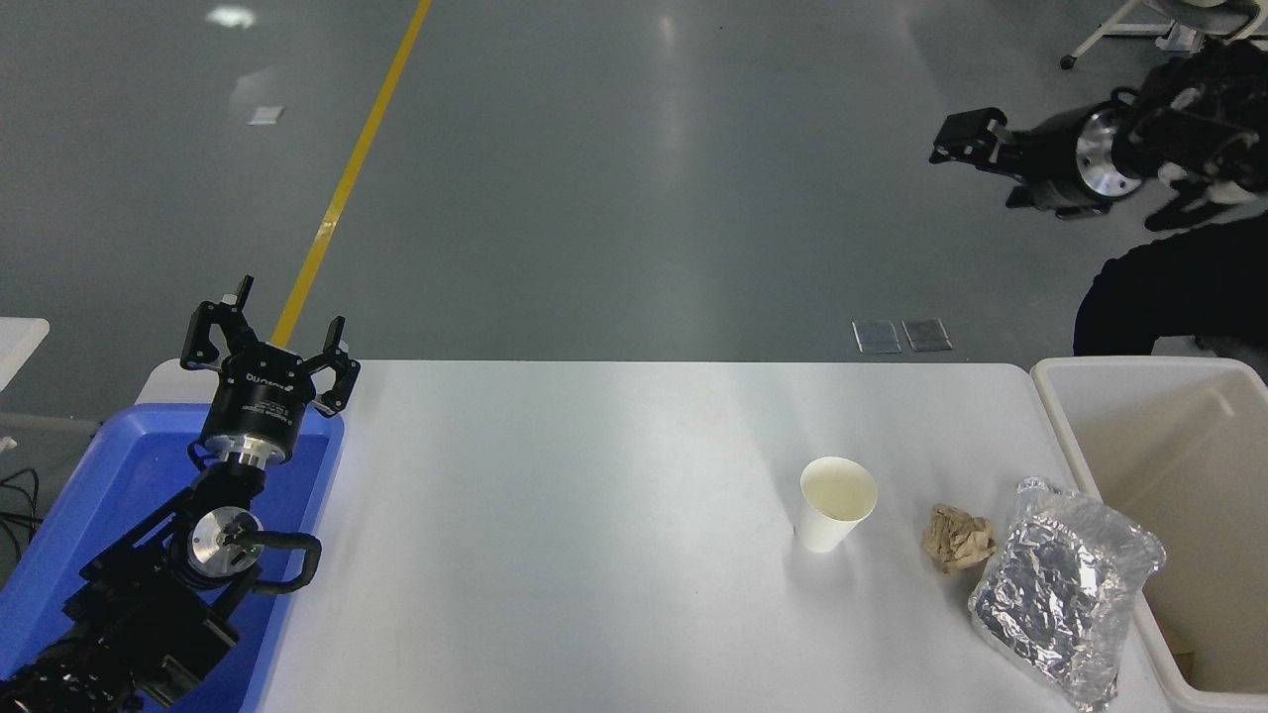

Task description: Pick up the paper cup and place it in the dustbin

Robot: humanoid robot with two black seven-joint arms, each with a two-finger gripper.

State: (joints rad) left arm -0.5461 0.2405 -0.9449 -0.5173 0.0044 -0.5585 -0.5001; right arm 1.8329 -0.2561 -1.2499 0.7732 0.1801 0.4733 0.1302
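Currently nothing of the task is done, judging by the layout. Table [594, 555]: white, carries everything. Dustbin [1065, 396]: cream, at the table's right edge, its visible inside nearly bare. Blue bin [89, 495]: at the left edge, left arm parked over it, left gripper [269, 342] with fingers spread wide, nothing between them. Right gripper [966, 139]: high at upper right, well apart from the table, pointing left; seen side-on, so cannot tell how far open it is, and nothing visible in it. Foil bag [1065, 589]: lies against the dustbin's near wall. Cup [835, 505]: upright, mouth up, right of table centre, untouched. Paper ball [956, 537]: between cup and foil bag. Left to do: reach, grasp, lift, carry right over the ball and bag, release
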